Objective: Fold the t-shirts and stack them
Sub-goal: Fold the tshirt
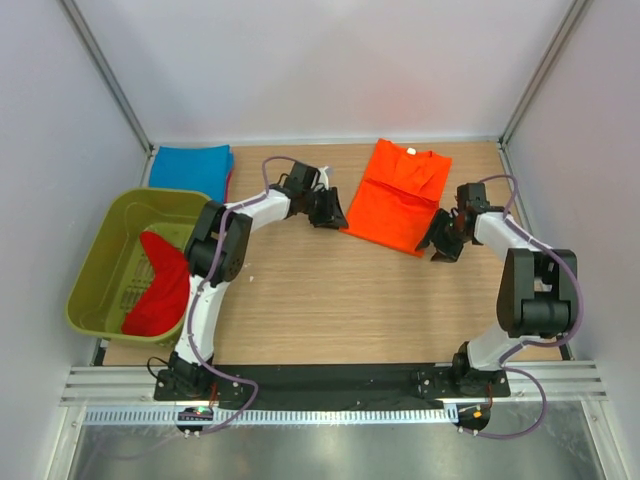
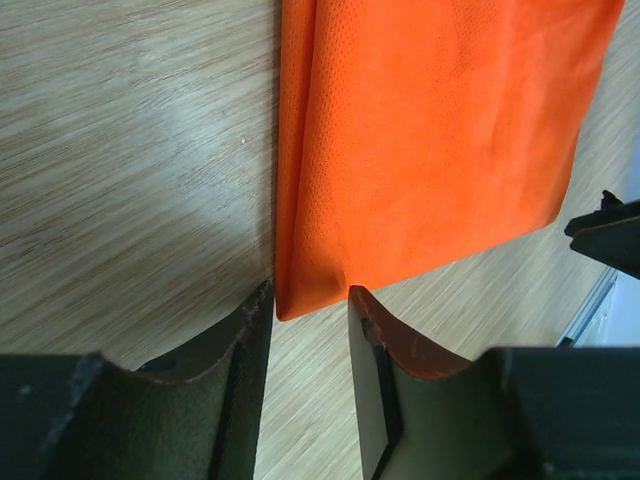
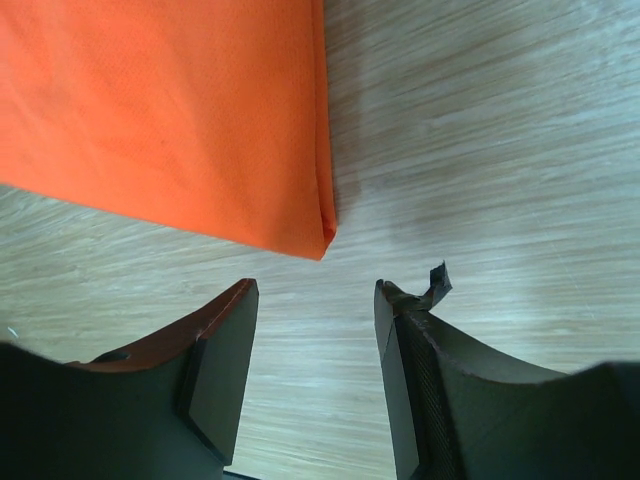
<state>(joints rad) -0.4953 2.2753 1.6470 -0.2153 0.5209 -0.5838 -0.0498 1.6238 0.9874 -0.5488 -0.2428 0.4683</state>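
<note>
A bright orange t-shirt (image 1: 400,195) lies folded lengthwise on the wooden table, right of centre at the back. My left gripper (image 1: 328,210) is at its near-left corner. In the left wrist view the fingers (image 2: 310,300) stand open, with the orange corner (image 2: 300,290) just at their tips and not pinched. My right gripper (image 1: 445,240) is at the near-right corner. It is open (image 3: 315,290), and the orange t-shirt (image 3: 170,110) ends a little ahead of the tips. A blue t-shirt (image 1: 190,165) lies folded at the back left. A red t-shirt (image 1: 160,285) sits crumpled in the tub.
The olive-green tub (image 1: 100,270) stands at the table's left edge. A thin red edge (image 1: 229,185) shows under the blue t-shirt. White walls with metal posts close in the back and sides. A torn bit of tape (image 3: 438,282) sticks up from my right gripper's right finger.
</note>
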